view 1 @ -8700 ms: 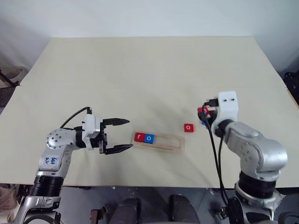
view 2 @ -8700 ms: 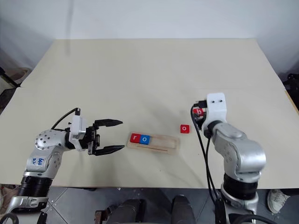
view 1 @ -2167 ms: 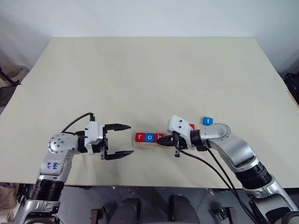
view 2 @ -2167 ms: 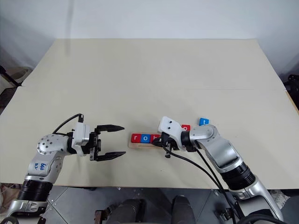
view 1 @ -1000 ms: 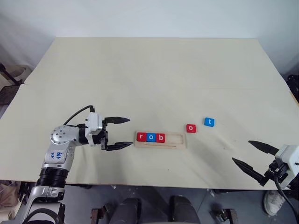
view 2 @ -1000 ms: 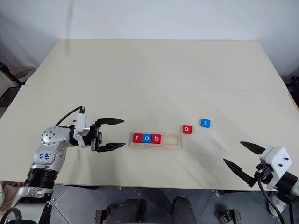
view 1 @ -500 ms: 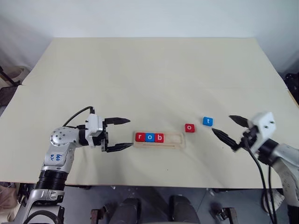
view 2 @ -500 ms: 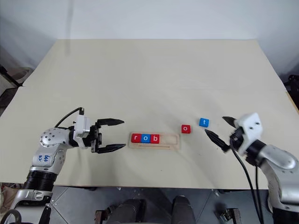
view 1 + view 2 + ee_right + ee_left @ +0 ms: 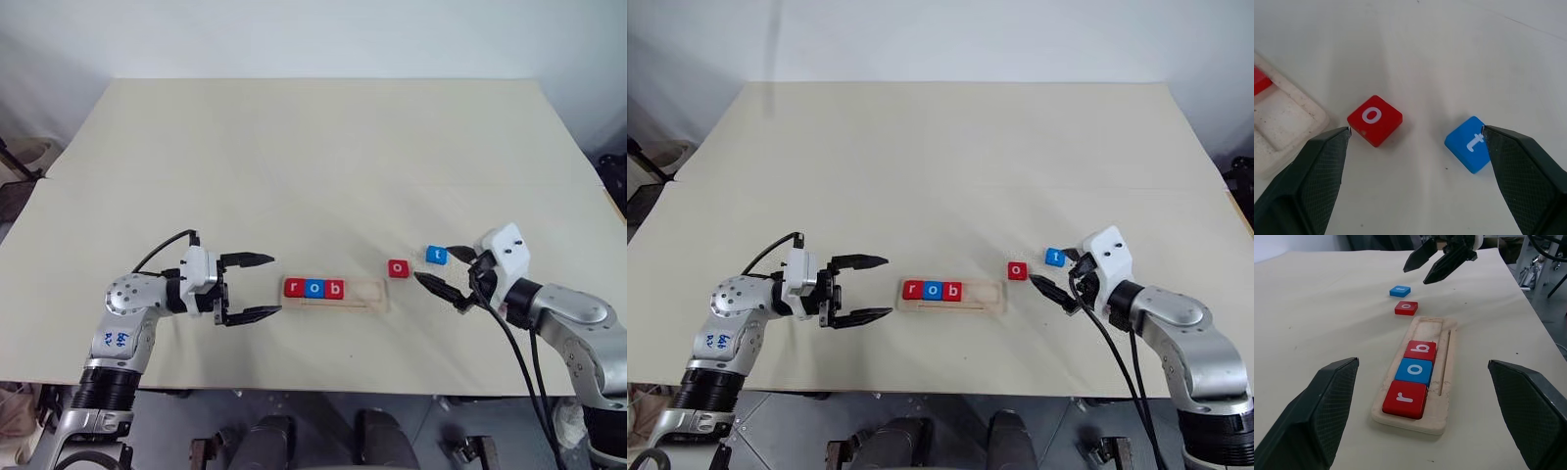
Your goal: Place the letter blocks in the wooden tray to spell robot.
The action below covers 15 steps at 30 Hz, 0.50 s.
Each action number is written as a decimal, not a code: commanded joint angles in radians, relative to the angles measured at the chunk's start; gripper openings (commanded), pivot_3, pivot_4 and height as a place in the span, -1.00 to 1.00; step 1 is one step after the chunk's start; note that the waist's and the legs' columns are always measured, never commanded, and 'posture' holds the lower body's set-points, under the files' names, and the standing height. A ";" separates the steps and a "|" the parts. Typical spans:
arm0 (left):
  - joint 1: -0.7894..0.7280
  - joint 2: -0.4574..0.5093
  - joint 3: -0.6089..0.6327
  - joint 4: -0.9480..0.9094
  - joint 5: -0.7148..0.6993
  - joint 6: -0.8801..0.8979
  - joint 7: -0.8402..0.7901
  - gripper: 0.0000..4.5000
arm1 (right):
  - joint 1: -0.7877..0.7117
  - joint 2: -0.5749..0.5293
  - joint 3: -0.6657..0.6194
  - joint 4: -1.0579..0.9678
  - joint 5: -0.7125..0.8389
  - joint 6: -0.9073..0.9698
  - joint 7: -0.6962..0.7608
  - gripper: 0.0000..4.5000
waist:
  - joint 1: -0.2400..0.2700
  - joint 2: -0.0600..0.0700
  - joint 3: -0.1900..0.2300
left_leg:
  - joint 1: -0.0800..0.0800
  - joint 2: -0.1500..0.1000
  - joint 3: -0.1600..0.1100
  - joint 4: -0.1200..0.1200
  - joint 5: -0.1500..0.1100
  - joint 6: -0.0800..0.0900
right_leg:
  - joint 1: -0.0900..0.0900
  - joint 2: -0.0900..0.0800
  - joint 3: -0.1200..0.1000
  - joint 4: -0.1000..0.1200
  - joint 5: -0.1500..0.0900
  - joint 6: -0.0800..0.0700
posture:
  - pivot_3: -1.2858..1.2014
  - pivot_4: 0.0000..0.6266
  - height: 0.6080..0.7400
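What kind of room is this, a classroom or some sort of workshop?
Probably a robot test lab, not a classroom: one plain beige table against a bare white wall, holding just a pale wooden tray and small red and blue letter blocks.

Looking along my left gripper [image 9: 1422, 416], my jaws stand wide apart, one dark textured finger [image 9: 1322, 406] on each side of the wooden tray [image 9: 1442, 382]. The tray lies lengthwise away from me on the pale tabletop [image 9: 1317, 318]. In its slot three blocks sit touching in a row: the red r [image 9: 1404, 399] nearest me, then the blue o [image 9: 1414, 371], then the red b [image 9: 1420, 351]. The far part of the slot is bare wood. Just past the tray's far end lies a red o block [image 9: 1406, 308], and a little beyond it a blue block [image 9: 1400, 291]. Above those, my right gripper [image 9: 1422, 270] hangs with its black jaws parted, pointing toward them.
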<state>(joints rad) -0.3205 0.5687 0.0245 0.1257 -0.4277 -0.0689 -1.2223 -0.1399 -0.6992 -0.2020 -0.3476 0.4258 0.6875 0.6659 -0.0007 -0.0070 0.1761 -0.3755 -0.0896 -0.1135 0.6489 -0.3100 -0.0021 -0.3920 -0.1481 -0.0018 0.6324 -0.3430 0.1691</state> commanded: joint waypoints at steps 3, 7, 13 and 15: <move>0.006 0.003 0.016 -0.038 -0.007 -0.009 0.012 1.00 | 0.008 -0.034 -0.020 0.002 -0.008 -0.004 0.008 0.99 | 0.001 0.000 0.000 | 0.000 0.000 0.000 0.000 0.000 0.000 | 0.000 0.000 0.000 0.000 0.000 0.000 | 0.03 -0.52 1.00; 0.009 0.002 0.016 -0.040 -0.010 -0.008 0.013 1.00 | 0.026 -0.042 -0.045 0.012 -0.005 -0.012 0.006 0.99 | 0.001 0.000 0.000 | 0.000 0.000 0.000 0.000 0.000 0.000 | 0.000 0.000 0.000 0.000 0.000 0.000 | 0.03 -0.52 1.00; 0.003 0.000 0.016 -0.038 -0.025 0.011 0.007 1.00 | 0.051 -0.046 -0.067 0.019 0.003 -0.019 0.009 0.99 | 0.000 0.000 0.000 | 0.000 0.000 0.000 0.000 0.000 0.000 | 0.000 0.000 0.000 0.000 0.000 0.000 | 0.03 -0.52 1.00; 0.001 -0.001 0.018 -0.040 -0.033 0.026 0.008 1.00 | 0.058 -0.046 -0.071 0.016 0.005 -0.014 0.009 0.99 | 0.000 0.000 0.000 | 0.000 0.000 0.000 0.000 0.000 0.000 | 0.000 0.000 0.000 0.000 0.000 0.000 | 0.03 -0.52 1.00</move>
<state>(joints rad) -0.3155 0.5679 0.0245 0.1245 -0.4351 -0.0528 -1.2142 -0.0912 -0.7320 -0.2443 -0.3096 0.4187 0.6810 0.6681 -0.0005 -0.0070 0.1760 -0.3755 -0.0898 -0.1132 0.6490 -0.3100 -0.0021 -0.3919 -0.1481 -0.0018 0.6328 -0.3430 0.1691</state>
